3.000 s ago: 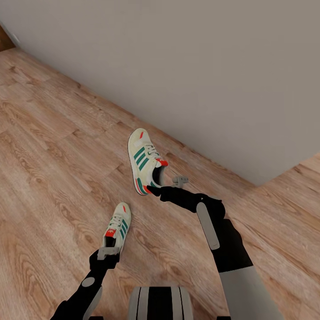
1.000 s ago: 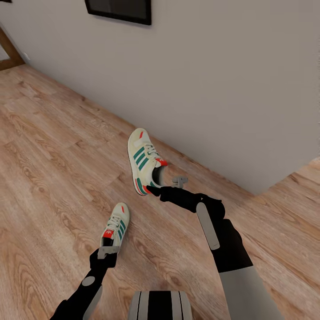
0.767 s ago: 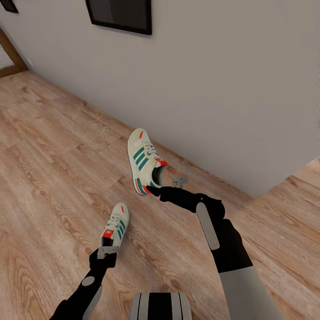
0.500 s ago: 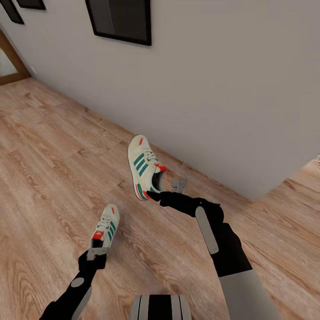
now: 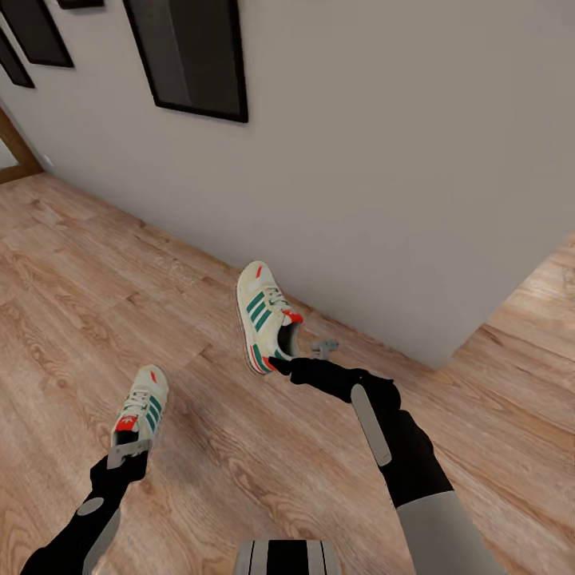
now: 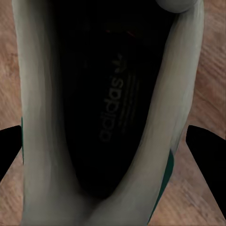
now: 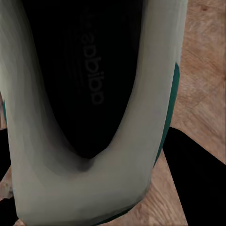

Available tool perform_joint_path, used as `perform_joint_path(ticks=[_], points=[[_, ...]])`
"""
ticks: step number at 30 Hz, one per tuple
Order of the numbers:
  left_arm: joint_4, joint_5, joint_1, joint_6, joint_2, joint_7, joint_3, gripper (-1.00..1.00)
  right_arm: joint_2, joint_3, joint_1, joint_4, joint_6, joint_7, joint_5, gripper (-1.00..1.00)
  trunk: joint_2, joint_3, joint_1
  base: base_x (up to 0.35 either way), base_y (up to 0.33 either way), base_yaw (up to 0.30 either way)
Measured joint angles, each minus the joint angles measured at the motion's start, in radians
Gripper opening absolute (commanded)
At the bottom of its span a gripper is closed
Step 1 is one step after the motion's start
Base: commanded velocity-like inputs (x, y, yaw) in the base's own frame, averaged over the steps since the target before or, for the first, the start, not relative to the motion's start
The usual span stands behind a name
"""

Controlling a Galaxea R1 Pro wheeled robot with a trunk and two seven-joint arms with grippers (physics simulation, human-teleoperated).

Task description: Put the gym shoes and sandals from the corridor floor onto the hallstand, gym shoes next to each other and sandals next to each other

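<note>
Both gym shoes are in the robot's grippers, held above the corridor floor [image 5: 72,295], w/ the grey wall [image 5: 383,176] as landmark.

The right gripper [image 5: 279,366] holds one gym shoe [image 5: 265,316] at the heel end. This shoe is near the wall base, toe pointing toward the wall and tilted on its side, so green stripes and orange-teal sole edge show. In the right wrist view the shoe's dark opening w/ printed insole [image 7: 94,70] is very close to the camera, cream collar around it, and black fingers [image 7: 197,174] sit at both sides of the heel, so the fingers are clamped on the shoe.

The left gripper [image 5: 128,454] holds the other gym shoe [image 5: 142,406] also at the heel, farther from the wall than the first one, well apart from it. Toe points roughly toward the wall, red tongue patch faces up. In the left wrist view the insole [image 6: 113,108] fills the middle, w/ a black finger [image 6: 207,150] at each side of the collar; fingers clamped on this shoe too. A faint shadow lies on the planks beside it.

On the wall, above the shoes, hang dark framed pictures [image 5: 192,56]. The wall ends at a corner [image 5: 447,351] to the right of the first shoe, and wood floor goes on behind it.
</note>
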State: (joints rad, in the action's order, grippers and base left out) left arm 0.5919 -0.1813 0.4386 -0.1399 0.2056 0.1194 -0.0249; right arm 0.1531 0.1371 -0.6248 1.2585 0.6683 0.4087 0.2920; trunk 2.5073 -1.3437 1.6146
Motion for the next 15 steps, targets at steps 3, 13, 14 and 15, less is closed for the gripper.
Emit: perform_joint_path(ticks=[3, 13, 14, 15], points=[[0.002, -0.007, 0.0, 0.001, 0.022, -0.001, -0.027, -1.0, -0.008, 0.0, 0.0, -0.024, -0.047, 0.001, -0.024, -1.0, -0.001, 0.016, -0.001, 0.0, 0.0, -0.156], [-0.002, -0.011, 0.0, -0.009, 0.035, -0.002, -0.045, -1.0, -0.014, 0.0, 0.001, -0.232, -0.266, 0.0, -0.18, -1.0, -0.003, 0.069, -0.006, 0.0, 0.0, -0.156], [-0.004, -0.011, -0.001, -0.011, 0.032, -0.002, -0.044, -1.0, -0.015, 0.0, 0.001, -0.271, -0.312, -0.001, -0.196, -1.0, -0.003, 0.075, -0.006, 0.0, 0.0, -0.156], [-0.006, -0.011, -0.001, -0.012, 0.03, -0.002, -0.044, -1.0, -0.017, 0.0, 0.001, -0.291, -0.336, -0.002, -0.201, -1.0, -0.004, 0.08, -0.007, 0.0, 0.0, -0.156]])
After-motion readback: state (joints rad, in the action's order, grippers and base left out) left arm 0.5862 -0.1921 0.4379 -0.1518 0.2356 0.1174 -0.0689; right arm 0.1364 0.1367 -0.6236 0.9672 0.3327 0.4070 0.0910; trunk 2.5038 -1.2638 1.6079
